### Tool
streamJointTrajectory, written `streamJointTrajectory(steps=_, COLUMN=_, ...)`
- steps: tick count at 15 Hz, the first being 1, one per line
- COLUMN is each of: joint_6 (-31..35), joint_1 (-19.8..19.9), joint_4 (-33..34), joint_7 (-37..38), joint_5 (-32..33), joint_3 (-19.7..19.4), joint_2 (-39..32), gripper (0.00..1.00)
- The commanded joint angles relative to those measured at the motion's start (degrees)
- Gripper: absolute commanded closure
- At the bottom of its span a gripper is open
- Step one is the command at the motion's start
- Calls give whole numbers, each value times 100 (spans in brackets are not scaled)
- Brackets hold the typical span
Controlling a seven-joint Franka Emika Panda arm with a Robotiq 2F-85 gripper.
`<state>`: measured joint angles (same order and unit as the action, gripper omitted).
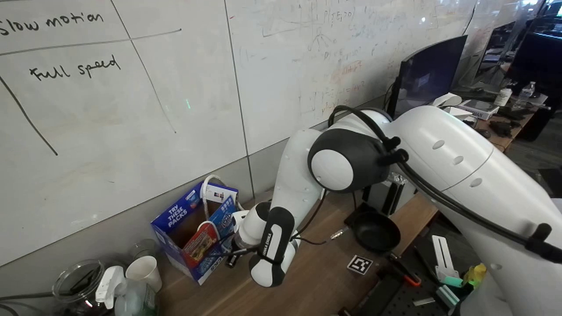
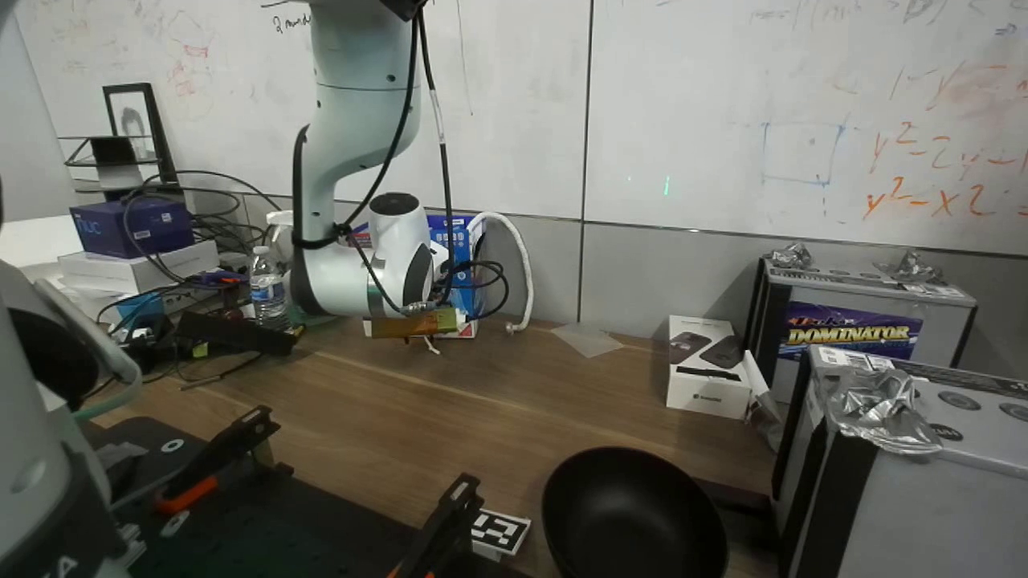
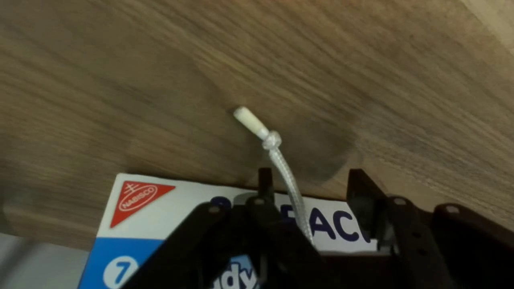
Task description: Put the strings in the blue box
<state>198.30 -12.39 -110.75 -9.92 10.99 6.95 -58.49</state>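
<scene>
The open-topped blue box (image 1: 175, 215) stands against the whiteboard wall, with red and white printed patches; in an exterior view the arm covers most of the box (image 2: 463, 241). White strings (image 1: 205, 197) loop up over its rim. One thick strand of the strings (image 2: 526, 277) hangs outside the box down to the table. In the wrist view, a knotted end of the strings (image 3: 290, 176) shows against the table top, just past the edge of the box's printed face. My gripper (image 3: 311, 173) straddles this cord, its fingers apart. The cord runs between them nearer the left finger, with a gap to the right one.
A paper cup (image 1: 145, 273), a spray bottle (image 1: 131, 298) and a glass jar (image 1: 79, 281) stand close beside the box. Elsewhere are a black pan (image 2: 630, 514), a white phone box (image 2: 707, 369), grey toaster-like devices (image 2: 948, 482) and a water bottle (image 2: 267, 287).
</scene>
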Motion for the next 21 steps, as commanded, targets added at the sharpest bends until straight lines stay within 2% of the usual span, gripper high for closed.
streamJointTrajectory(steps=1, joint_6=149, joint_1=-83, joint_4=127, joint_7=11, joint_5=-7, joint_3=-94, joint_2=-61, gripper=81)
streamJointTrajectory(steps=3, joint_6=161, joint_1=-143, joint_4=79, joint_7=16, joint_5=-42, joint_3=-149, joint_2=-13, gripper=92)
streamJointTrajectory(steps=5, joint_6=177, joint_1=-258, joint_4=49, joint_7=30, joint_5=-119, joint_3=-257, joint_2=27, gripper=97)
streamJointTrajectory(steps=7, joint_6=186, joint_1=-546, joint_4=20, joint_7=53, joint_5=-312, joint_3=-515, joint_2=96, gripper=97)
streamJointTrajectory(steps=9, joint_6=343, joint_1=-1017, joint_4=-74, joint_7=86, joint_5=-665, joint_3=-914, joint_2=196, gripper=93)
streamJointTrajectory(steps=12, joint_6=728, joint_1=-2104, joint_4=-230, joint_7=28, joint_5=-1595, joint_3=-1768, joint_2=253, gripper=94)
streamJointTrajectory(steps=16, joint_6=1196, joint_1=-3740, joint_4=-621, joint_7=-179, joint_5=-3209, joint_3=-2817, joint_2=247, gripper=95)
streamJointTrajectory(steps=21, joint_6=1574, joint_1=-5477, joint_4=-1152, joint_7=-493, joint_5=-5073, joint_3=-3738, joint_2=224, gripper=94)
